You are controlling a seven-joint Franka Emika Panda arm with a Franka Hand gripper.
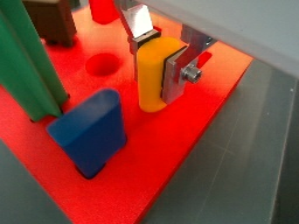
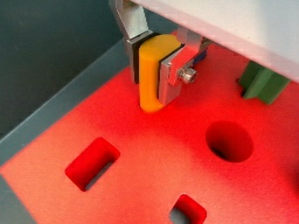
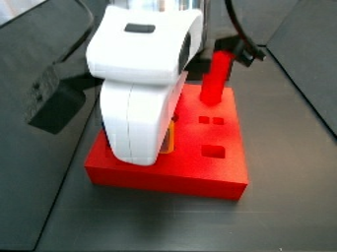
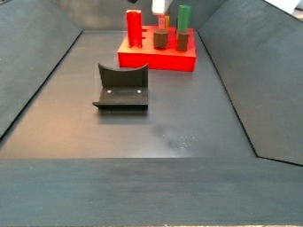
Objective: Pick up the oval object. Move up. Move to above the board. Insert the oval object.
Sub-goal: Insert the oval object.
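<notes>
Dark floor is carrying the red board point(image 4: 155, 60); the gripper point(image 2: 159, 66) is clamping the oval object point(image 2: 152, 83) beside a blue block point(image 1: 91, 131).

Gripper point(image 1: 162, 63): two flat silver metal finger plates with dark pads on inner faces, seen in both wrist views. One plate point(image 2: 180, 73) carries round silver screw head near lower edge; other finger point(image 1: 140, 21) is bright, narrow, reflective. Pale grey-white housing edge runs above fingers. In side view, arm point(image 3: 142, 79) is bulky white glossy shell with rounded corners, small dark grey rectangular inset on top. Black cable point(image 3: 241, 32) loops behind it. Black boxy part point(image 3: 55, 98) juts from one side.
</notes>
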